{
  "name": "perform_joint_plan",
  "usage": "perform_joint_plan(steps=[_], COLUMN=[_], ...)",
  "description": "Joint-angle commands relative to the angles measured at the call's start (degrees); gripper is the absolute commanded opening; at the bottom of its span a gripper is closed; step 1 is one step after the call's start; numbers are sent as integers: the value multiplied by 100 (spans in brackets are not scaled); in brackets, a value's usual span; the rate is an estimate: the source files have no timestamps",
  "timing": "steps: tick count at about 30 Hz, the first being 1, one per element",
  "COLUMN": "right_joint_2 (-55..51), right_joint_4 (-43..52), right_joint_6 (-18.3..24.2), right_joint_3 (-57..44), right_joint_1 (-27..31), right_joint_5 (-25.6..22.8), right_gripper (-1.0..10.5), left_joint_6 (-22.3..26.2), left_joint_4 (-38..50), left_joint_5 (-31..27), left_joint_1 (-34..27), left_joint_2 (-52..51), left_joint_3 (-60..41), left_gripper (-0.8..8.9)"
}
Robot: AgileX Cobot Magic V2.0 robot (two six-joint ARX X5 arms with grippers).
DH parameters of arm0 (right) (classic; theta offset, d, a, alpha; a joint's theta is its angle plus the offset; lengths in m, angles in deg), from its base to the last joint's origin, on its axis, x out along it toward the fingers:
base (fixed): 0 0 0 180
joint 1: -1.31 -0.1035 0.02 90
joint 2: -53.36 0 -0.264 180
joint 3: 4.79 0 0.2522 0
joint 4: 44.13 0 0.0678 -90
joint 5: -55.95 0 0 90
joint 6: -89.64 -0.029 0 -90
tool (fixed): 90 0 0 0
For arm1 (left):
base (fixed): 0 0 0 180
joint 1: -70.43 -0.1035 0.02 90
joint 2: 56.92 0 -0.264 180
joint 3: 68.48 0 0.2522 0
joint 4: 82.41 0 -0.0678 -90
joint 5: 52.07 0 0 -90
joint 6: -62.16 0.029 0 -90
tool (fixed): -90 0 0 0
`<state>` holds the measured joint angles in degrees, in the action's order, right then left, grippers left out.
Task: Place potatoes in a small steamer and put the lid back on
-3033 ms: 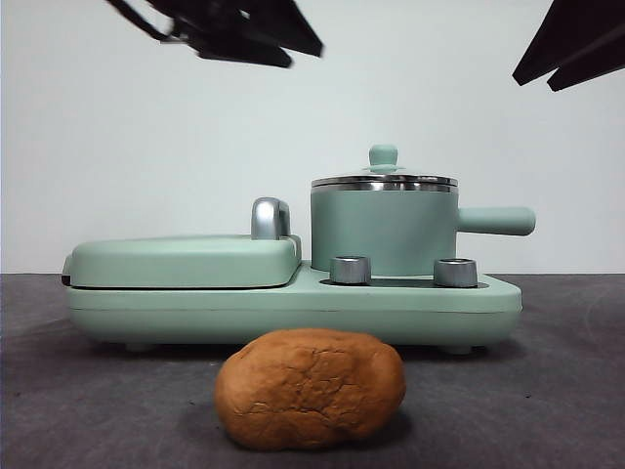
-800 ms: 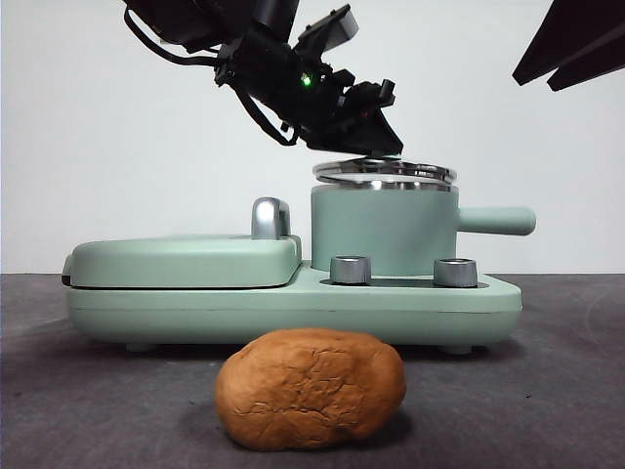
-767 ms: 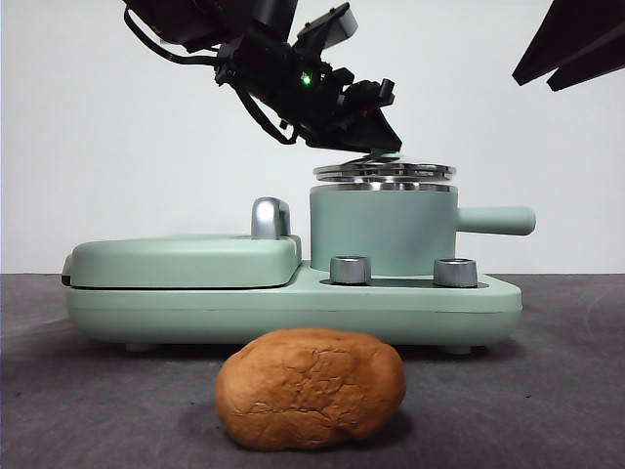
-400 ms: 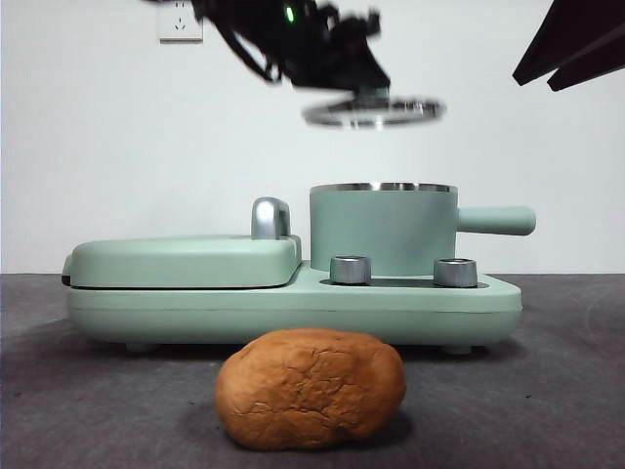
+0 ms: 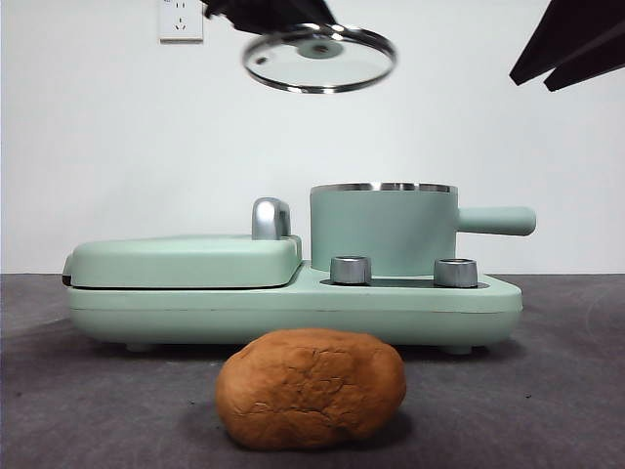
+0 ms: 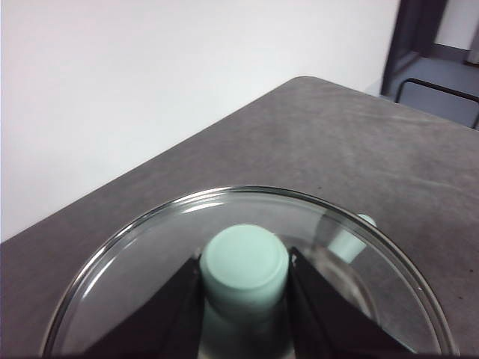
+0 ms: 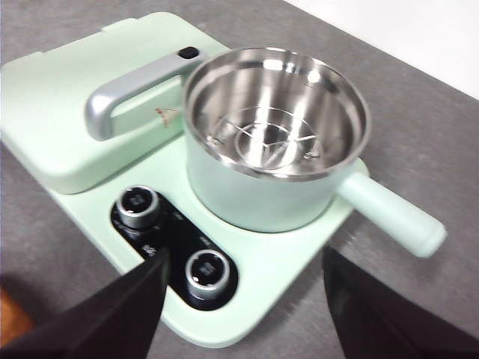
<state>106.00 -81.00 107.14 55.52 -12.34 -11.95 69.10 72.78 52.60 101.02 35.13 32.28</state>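
Observation:
The clear glass lid (image 5: 319, 59) hangs tilted high above and left of the small steamer (image 5: 383, 230), whose steel rim stands uncovered. My left gripper (image 5: 293, 18) enters from the top edge and is shut on the lid's mint-green knob (image 6: 245, 262); it shows in the left wrist view (image 6: 245, 273) over the lid (image 6: 150, 247). The right wrist view shows the steamer (image 7: 273, 127) with only a steel rack inside. The bread roll (image 5: 311, 388) lies on the table in front of the appliance. My right gripper (image 5: 532, 80) waits open at the top right, above the steamer (image 7: 245, 262).
The steamer sits on a mint-green appliance base (image 5: 293, 308) with two steel dials (image 5: 351, 270) and a closed griddle cover (image 5: 186, 259) with a steel handle (image 5: 270, 217). The steamer's side handle (image 5: 498, 220) points right. The tabletop (image 5: 557, 391) is dark grey.
My left gripper came down, closed on the lid's knob and lifted the lid off the steamer. The lid has risen, moved left and tilted. The bread roll and the right arm have not moved.

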Motion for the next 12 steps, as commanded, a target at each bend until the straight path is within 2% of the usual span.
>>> perform_joint_plan(steps=[1, 5, 12], right_joint_2=[37, 37, 39], right_joint_4=[37, 35, 37], right_joint_6=[-98, -96, -96], right_joint_3=[105, 105, 105], right_joint_1=[-129, -334, -697], right_joint_5=[-7, -7, -4], right_gripper=[324, 324, 324], left_joint_6=[-140, -153, -262], left_joint_4=[13, -151, -136], left_joint_5=[13, 13, 13], left_joint_1=[-28, -144, -334], left_joint_2=[-295, -619, -1495], left_joint_3=[138, -31, -1080], left_gripper=[10, 10, 10])
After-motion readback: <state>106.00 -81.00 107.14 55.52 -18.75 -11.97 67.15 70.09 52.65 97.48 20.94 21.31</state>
